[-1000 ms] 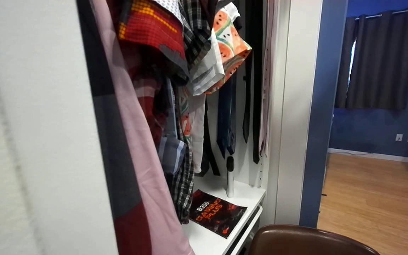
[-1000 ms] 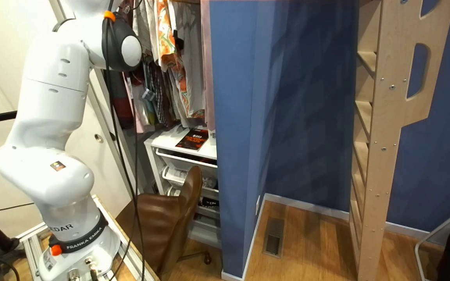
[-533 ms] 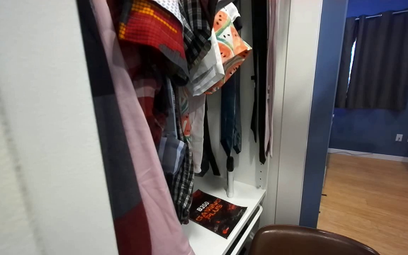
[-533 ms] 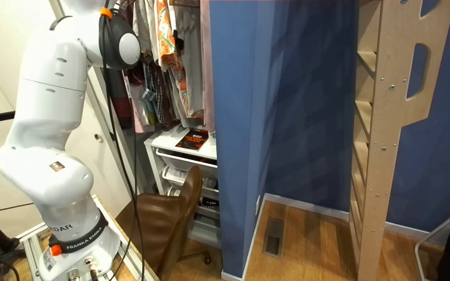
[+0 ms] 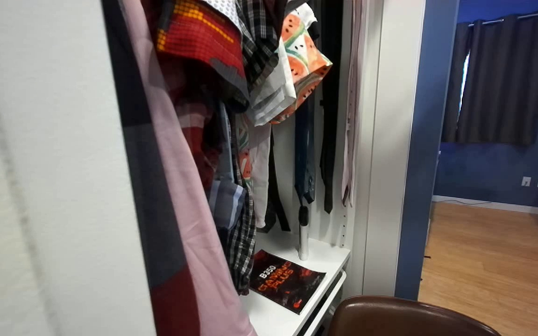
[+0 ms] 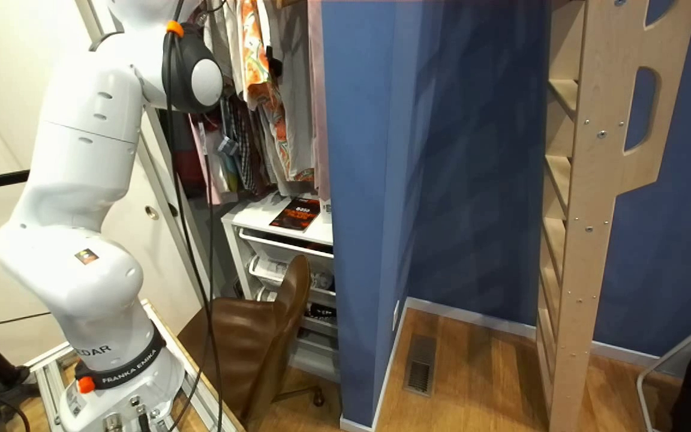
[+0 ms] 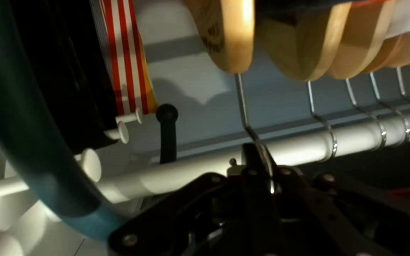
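In the wrist view my gripper [image 7: 259,156] has its dark fingers closed around the metal hook [image 7: 242,103] of a wooden hanger [image 7: 238,39]. The hook runs down between the fingertips, and its end is hidden there. The white closet rod [image 7: 187,174] passes behind the fingers. I cannot tell whether the held hook touches the rod. Several wooden hangers [image 7: 319,46] hang on the rod to the right. In an exterior view the white arm [image 6: 81,156] reaches up into the closet, and the gripper is out of view. Hung there are a watermelon-print garment [image 5: 299,67] and dark ties [image 5: 329,154].
In the wrist view, white pegs [image 7: 91,165], a striped cloth [image 7: 128,60] and a dark curved tube [image 7: 37,142] are at the left. A brown chair [image 6: 285,312] stands before the drawer unit [image 6: 255,210], which bears a booklet [image 5: 287,282]. Cables hang from the arm beside a blue wall [image 6: 357,180].
The arm's elbow shifts slightly left and up, then back right and down past its earlier place. The hanging ties sway right, then left. The other clothes look unmoved.
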Controlling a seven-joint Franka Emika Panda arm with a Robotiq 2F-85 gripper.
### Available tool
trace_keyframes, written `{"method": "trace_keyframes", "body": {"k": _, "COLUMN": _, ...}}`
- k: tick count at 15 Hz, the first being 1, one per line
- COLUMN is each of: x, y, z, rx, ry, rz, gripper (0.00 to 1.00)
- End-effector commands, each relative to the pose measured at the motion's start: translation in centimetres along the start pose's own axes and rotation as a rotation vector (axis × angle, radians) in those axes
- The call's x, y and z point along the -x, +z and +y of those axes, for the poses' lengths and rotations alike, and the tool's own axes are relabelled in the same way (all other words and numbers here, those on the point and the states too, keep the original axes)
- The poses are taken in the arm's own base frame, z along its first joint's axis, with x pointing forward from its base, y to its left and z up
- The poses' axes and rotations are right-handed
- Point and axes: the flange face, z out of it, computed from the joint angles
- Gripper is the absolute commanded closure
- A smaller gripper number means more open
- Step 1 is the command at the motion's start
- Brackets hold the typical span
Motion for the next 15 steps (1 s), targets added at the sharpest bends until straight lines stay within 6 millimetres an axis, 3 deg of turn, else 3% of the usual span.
{"method": "trace_keyframes", "body": {"k": 1, "x": -0.7, "y": -0.7, "z": 1.1, "rx": 0.002, "ry": 0.036, "rz": 0.165, "gripper": 0.98}}
{"method": "trace_keyframes", "body": {"k": 8, "x": 0.7, "y": 0.7, "z": -0.1, "rx": -0.066, "ry": 0.1, "rz": 0.228, "gripper": 0.98}}
{"method": "trace_keyframes", "body": {"k": 15, "x": -1.3, "y": -1.2, "z": -1.0, "rx": -0.059, "ry": 0.074, "rz": 0.14, "gripper": 0.98}}
